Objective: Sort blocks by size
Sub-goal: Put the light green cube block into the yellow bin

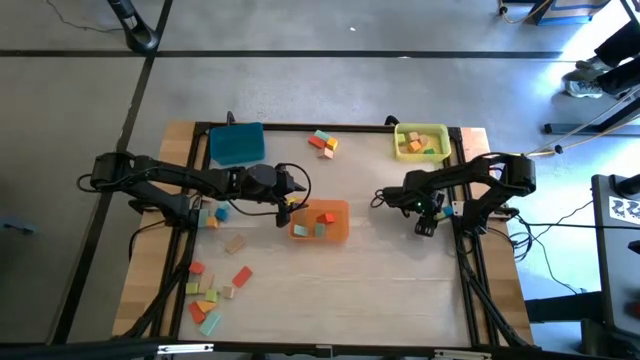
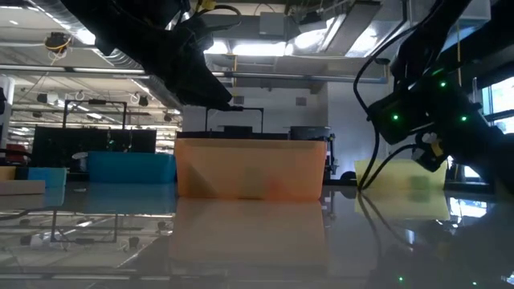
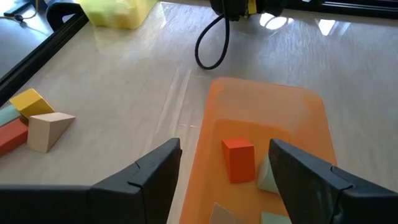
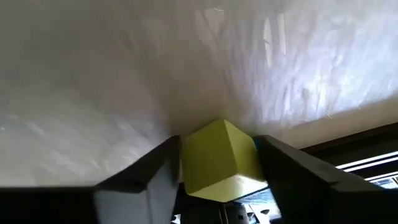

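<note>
Standing on a pale, glossy wood-grain table [image 1: 390, 270], three translucent plastic trays are recorded in the high view: a blue tray [image 1: 236, 144] at upper left of the tabletop, a yellow tray [image 1: 421, 141] at upper right and an orange tray [image 1: 320, 221] at centre. Small matte blocks are seen in four places: a scattered group [image 1: 212, 292] at lower left, a small cluster [image 1: 323, 143] at top centre, several in the yellow tray and several in the orange tray. The left gripper [image 1: 291, 204] is held over the orange tray's left edge; in the left wrist view its dark fingers [image 3: 149, 177] are spread wide and empty, above a red cuboid [image 3: 239, 159] and a pale green block [image 3: 268, 176]. The right gripper [image 1: 425, 225] is placed at right of centre; the right wrist view shows a yellow-green cube [image 4: 217, 159], smooth-faced, clamped between its fingers. The low view gives the trays' frosted walls in profile.
</note>
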`<state>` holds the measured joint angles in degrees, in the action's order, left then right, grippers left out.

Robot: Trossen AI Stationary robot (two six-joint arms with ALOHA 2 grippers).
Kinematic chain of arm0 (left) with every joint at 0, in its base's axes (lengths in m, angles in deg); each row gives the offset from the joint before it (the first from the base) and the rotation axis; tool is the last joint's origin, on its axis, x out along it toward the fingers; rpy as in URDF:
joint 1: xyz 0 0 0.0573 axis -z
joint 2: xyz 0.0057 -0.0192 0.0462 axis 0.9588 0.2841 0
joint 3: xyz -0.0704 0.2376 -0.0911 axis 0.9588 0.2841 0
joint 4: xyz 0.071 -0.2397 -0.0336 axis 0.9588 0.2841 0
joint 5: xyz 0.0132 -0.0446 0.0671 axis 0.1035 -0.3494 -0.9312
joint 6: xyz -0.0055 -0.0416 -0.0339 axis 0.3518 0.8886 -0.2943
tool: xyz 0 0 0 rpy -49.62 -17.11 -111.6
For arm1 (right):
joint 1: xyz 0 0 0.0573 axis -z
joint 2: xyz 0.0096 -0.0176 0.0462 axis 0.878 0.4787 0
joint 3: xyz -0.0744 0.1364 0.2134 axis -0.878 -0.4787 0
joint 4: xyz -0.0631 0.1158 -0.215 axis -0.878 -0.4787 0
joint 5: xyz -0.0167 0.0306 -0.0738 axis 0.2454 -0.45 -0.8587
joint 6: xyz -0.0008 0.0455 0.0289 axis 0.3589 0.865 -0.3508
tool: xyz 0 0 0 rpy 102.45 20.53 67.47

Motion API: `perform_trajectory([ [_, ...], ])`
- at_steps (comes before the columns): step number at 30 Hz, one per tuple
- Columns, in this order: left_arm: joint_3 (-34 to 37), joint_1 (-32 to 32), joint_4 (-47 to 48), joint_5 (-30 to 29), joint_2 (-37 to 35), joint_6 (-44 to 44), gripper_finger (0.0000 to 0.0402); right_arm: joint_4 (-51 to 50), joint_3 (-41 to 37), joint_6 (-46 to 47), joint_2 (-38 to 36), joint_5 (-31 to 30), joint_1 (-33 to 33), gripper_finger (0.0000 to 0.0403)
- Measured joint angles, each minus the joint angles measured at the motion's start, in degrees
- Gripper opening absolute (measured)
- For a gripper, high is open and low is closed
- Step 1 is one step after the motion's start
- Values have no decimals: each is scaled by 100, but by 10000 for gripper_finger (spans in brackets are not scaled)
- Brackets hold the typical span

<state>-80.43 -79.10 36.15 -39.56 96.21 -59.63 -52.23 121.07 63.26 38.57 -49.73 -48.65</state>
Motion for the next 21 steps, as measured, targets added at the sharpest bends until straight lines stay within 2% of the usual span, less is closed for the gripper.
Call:
perform_trajectory([
  [6,0,0,0,-1,0,0,232,20,-4,15,0,-19,-4,133],
  [11,0,0,0,-2,0,2,232,19,-4,14,0,-52,-2,89],
  [16,0,0,-2,-2,0,1,232,17,8,-50,0,61,-2,63],
  [21,0,0,-2,-2,0,2,232,-154,177,-119,0,57,-2,66],
])
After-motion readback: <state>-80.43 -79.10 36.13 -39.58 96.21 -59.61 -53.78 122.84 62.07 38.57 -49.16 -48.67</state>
